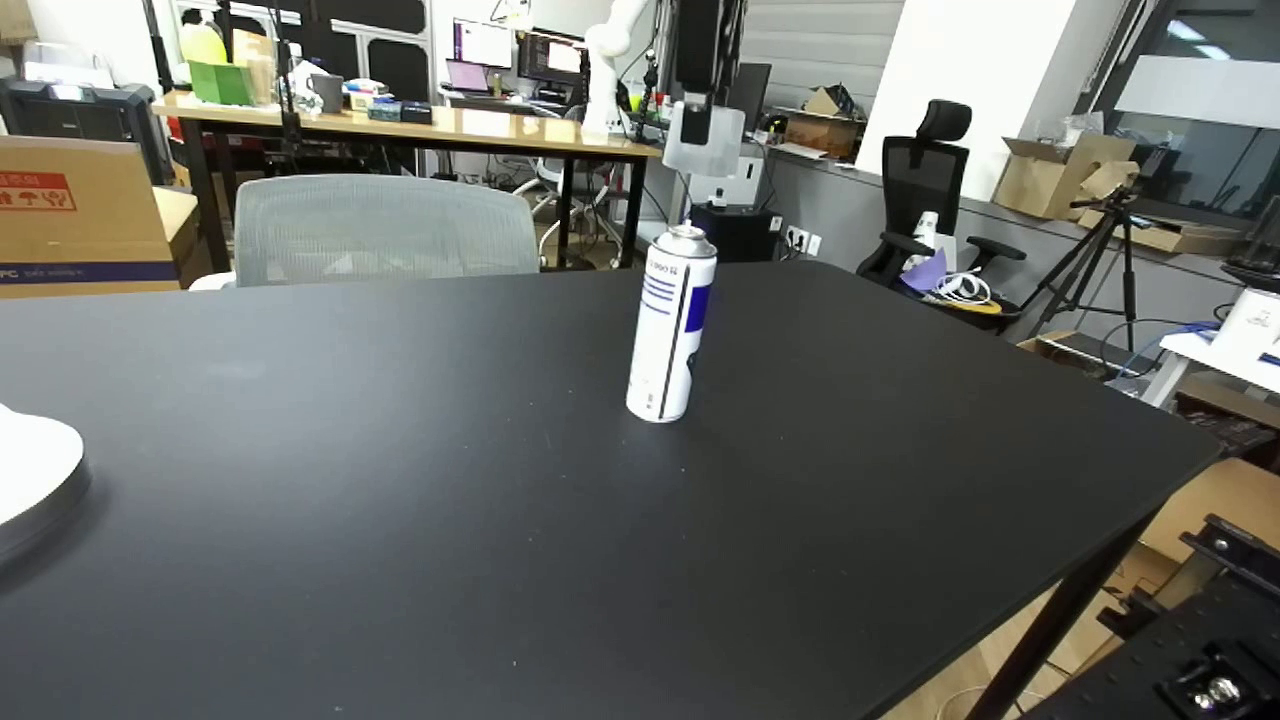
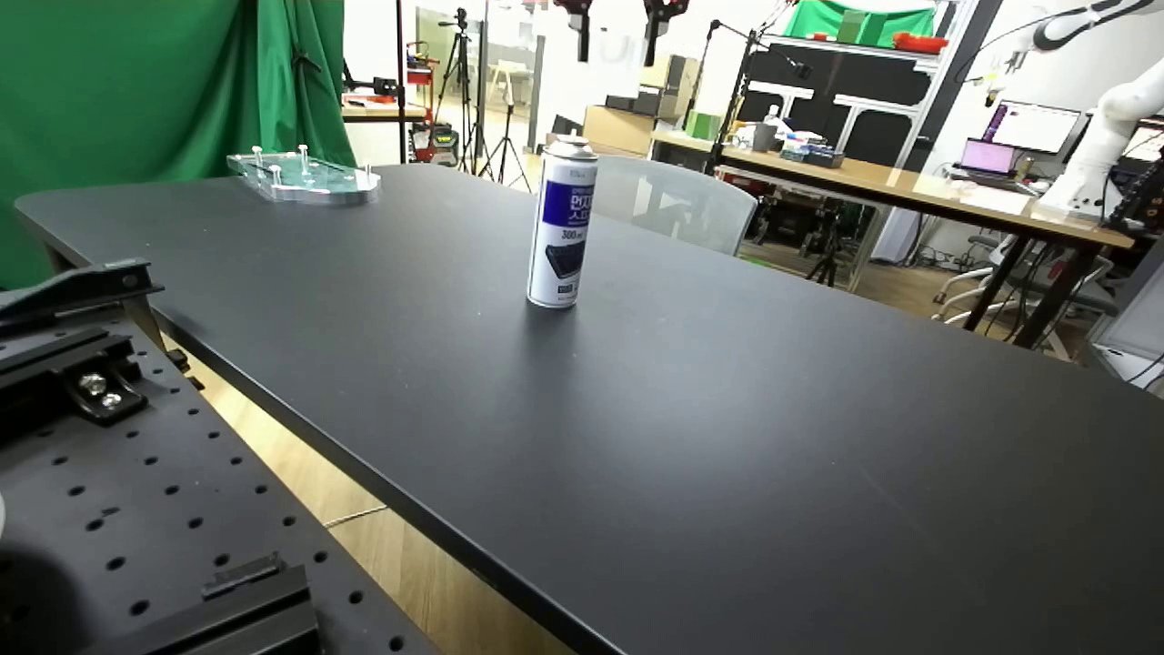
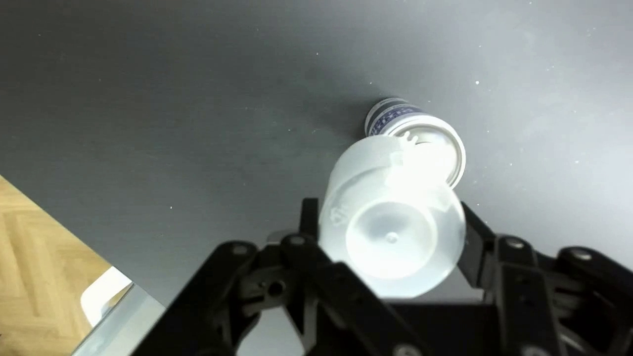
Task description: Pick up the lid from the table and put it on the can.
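The can [image 1: 664,340] is white with a blue label band and stands upright on the black table [image 1: 450,600]. It also shows in an exterior view [image 2: 556,236]. My gripper [image 2: 617,44] is shut on the lid [image 2: 620,75], a translucent whitish cap, and holds it in the air above the can, apart from it. The lid [image 1: 706,145] does not show in either exterior view. In the wrist view the lid [image 3: 390,237] sits between both fingers and covers part of the can's top; the can [image 3: 445,133] shows behind it.
A white plate-like object [image 1: 30,460] is at the table's edge of view. A clear plate with white pegs [image 2: 305,177] lies at a table end. A grey mesh chair [image 1: 385,230] stands behind the table. A perforated black board [image 2: 173,509] adjoins the table.
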